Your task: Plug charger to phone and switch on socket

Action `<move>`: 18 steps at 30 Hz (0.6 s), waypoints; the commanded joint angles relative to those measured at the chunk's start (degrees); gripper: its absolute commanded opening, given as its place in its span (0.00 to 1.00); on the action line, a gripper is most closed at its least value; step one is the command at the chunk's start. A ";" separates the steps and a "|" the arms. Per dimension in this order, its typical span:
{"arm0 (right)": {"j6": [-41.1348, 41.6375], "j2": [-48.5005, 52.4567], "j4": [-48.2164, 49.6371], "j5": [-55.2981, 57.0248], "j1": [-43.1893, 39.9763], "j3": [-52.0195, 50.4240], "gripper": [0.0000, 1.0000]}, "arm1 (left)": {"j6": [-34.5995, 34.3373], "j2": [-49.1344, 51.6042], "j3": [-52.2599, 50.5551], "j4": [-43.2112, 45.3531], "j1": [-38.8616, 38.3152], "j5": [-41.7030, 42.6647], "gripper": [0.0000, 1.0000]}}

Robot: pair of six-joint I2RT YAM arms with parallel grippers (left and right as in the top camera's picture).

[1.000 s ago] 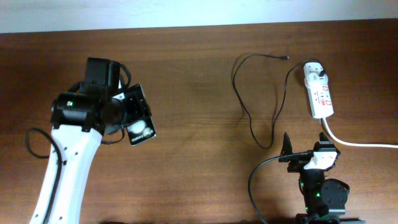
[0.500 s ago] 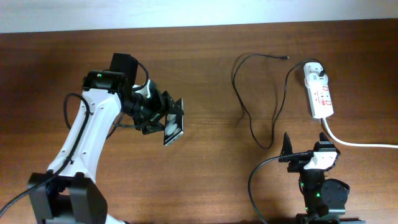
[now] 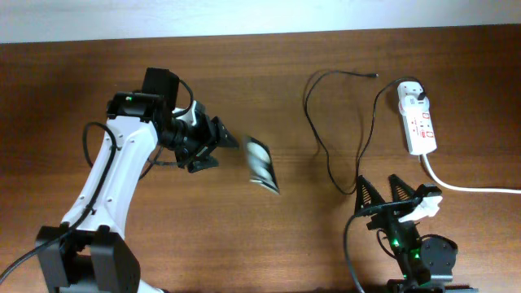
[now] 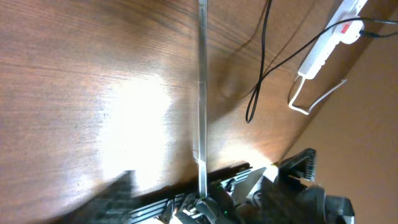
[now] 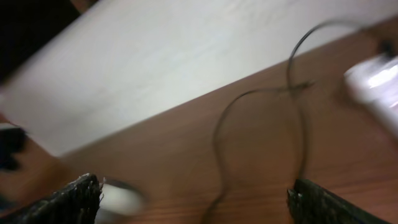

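Observation:
The phone (image 3: 261,163) is a blurred black slab with white spots, just right of my left gripper (image 3: 216,149) and apart from it. That gripper is open and empty. In the left wrist view the phone (image 4: 201,93) shows edge-on as a thin strip running up from the jaws (image 4: 205,208). The charger cable (image 3: 326,150) loops over the table, its tip (image 3: 374,76) lying free and its white plug (image 3: 416,94) set in the socket strip (image 3: 421,126). My right gripper (image 3: 381,191) is open and empty beside the cable's lower loop (image 5: 298,124).
The socket's thick white cord (image 3: 468,186) runs off to the right edge, close behind the right gripper. The right wrist view is blurred; a white smear (image 5: 121,199) near its left finger cannot be identified. The pale wall borders the table's far edge.
The left gripper has closed slightly and the phone has left it, moving right. The right gripper has turned and now shows both fingers spread.

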 commanded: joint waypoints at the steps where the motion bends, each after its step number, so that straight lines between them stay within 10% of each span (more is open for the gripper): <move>1: 20.63 -0.37 -0.26 -22.93 -0.33 -0.31 0.99 | -2.25 0.07 0.17 0.98 0.09 1.40 0.53; 8: 20.94 -0.33 -1.36 -27.19 -0.33 -0.31 0.99 | -1.31 0.07 0.17 1.49 0.09 -11.63 0.59; 13: 16.20 -0.33 -1.33 -27.21 -0.33 -0.31 0.99 | 7.30 0.07 0.17 7.72 -7.34 -24.57 0.99; 18: 16.20 -0.33 -1.36 -27.21 -0.33 -0.31 0.99 | 7.26 0.66 0.17 19.50 -20.92 -35.19 0.99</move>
